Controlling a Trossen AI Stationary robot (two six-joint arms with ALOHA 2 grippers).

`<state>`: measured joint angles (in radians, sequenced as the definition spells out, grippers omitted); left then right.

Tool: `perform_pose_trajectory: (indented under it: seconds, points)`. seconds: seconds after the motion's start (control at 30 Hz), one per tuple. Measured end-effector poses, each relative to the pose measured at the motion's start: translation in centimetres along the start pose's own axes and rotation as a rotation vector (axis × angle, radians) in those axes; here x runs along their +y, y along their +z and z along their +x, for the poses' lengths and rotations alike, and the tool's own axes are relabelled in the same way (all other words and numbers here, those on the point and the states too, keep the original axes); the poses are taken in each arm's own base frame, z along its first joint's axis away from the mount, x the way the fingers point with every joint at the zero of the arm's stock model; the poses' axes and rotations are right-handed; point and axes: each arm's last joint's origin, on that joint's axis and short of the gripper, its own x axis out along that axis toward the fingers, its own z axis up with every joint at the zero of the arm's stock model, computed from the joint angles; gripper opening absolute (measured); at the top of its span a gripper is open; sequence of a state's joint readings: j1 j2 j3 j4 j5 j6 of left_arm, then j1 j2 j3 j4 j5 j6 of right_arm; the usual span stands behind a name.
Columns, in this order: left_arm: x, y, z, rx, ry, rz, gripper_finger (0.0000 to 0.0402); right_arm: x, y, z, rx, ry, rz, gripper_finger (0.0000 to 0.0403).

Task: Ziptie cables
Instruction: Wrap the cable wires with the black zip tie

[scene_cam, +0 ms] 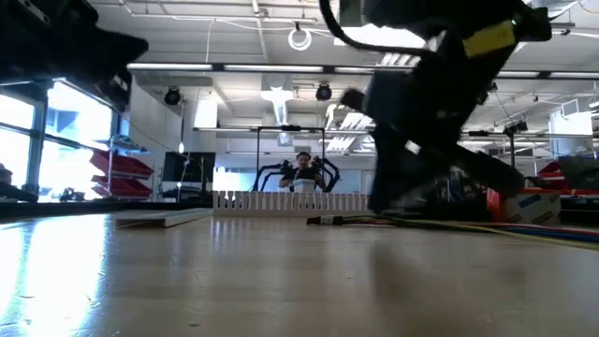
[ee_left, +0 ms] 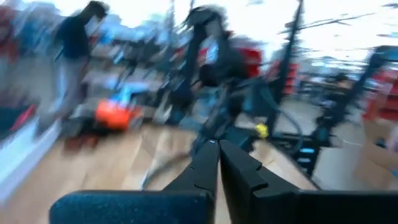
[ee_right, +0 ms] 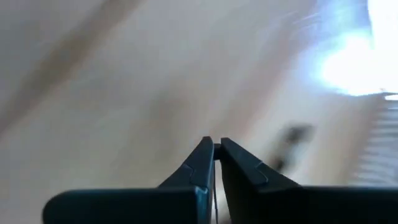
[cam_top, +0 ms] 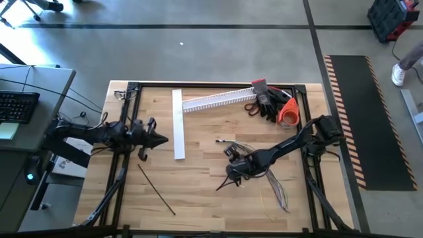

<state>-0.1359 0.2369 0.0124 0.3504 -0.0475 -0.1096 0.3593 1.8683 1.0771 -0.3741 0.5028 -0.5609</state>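
Cables (cam_top: pixel 264 173) on wooden table (cam_top: pixel 198 178) under pressed-together right pincer (cam_top: pixel 232 177), workshop behind.

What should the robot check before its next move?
1. Left pincer shut, over the table's left side: ok.
2. Right pincer shut, beside the cables: ok.
3. Right pincer gripping a ziptie: cannot tell.
4. Spare ziptie lying free on the table, nothing on top of it: ok.
5. Cables bundled and tied: not ok, they lie loose and spread out.
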Motion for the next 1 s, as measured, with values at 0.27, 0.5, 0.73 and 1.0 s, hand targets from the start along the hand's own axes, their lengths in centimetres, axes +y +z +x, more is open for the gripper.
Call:
perform_pose_trajectory:
  seconds: [0.27, 0.5, 0.73, 1.0]
  points:
    - [-1.5, -0.7, 1.8, 0.021, -0.118, 0.264, 0.0, -3.5, 3.8, -3.0, -0.212, -0.174, 0.16, 0.0002]
    - [-3.4, 0.0, 5.9, 0.123, -0.119, 0.413, 0.0016, -6.0, 4.9, -7.7, -0.576, 0.003, 0.167, 0.0001]
    - [-6.2, -0.6, 13.0, 0.234, -0.25, 0.575, 0.0082, -7.2, 5.3, -9.2, -0.845, 0.266, 0.1, 0.0]
    - [-7.8, -3.4, 19.5, 0.307, -0.358, 0.628, 0.0153, -6.9, 5.2, -9.0, -0.834, 0.313, 0.085, 0.0]
